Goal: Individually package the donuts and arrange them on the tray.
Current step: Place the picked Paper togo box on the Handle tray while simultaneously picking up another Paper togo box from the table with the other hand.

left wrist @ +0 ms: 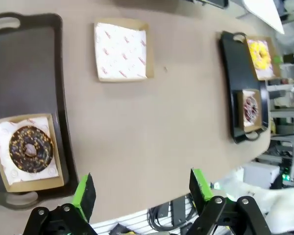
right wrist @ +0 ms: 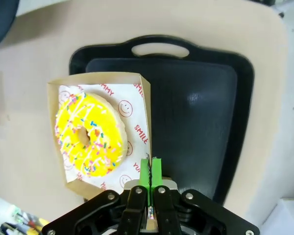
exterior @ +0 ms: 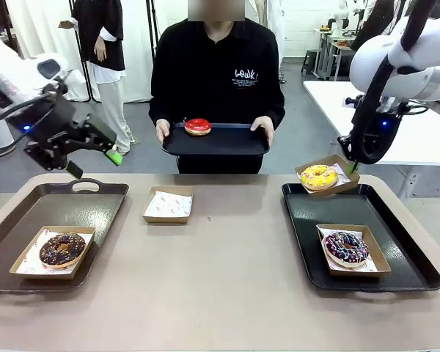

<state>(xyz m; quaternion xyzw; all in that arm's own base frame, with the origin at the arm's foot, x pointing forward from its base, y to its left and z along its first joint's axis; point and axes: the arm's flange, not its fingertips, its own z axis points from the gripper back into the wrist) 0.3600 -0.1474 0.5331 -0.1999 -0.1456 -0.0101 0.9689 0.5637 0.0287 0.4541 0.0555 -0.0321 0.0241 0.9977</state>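
Chocolate glaze flecked with pale sprinkles covers the chocolate donut (exterior: 62, 249). It sits in a paper-lined box (exterior: 29, 264) at the near end of the left tray (exterior: 66, 205), and the tray beyond it is bare. Level with it on the right tray (exterior: 308, 213), the purple donut (exterior: 345, 247), dark with coloured sprinkles, lies in a second box (exterior: 378, 260) with bare tray behind it.

Farther back, an empty box (exterior: 168, 205) with a printed liner rests on the open worktop (exterior: 235, 279) between the trays, apart from both.

At the right tray's far left corner is the yellow donut (exterior: 319, 177), bright with coloured sprinkles. It sits in a tilted box (right wrist: 132, 115) that overhangs the tray's edge. The right gripper (right wrist: 150, 171) has its jaws clenched on that box's rim, just beside the donut and clear of the glaze.

The left gripper (left wrist: 143, 192) hangs in the air on the left, jaws released and holding nothing.

Across the worktop a person (exterior: 205, 81) holds a dark tray (exterior: 227, 143). The red donut (exterior: 198, 126) lies on it, smooth-glazed and unboxed, with open tray to its right.
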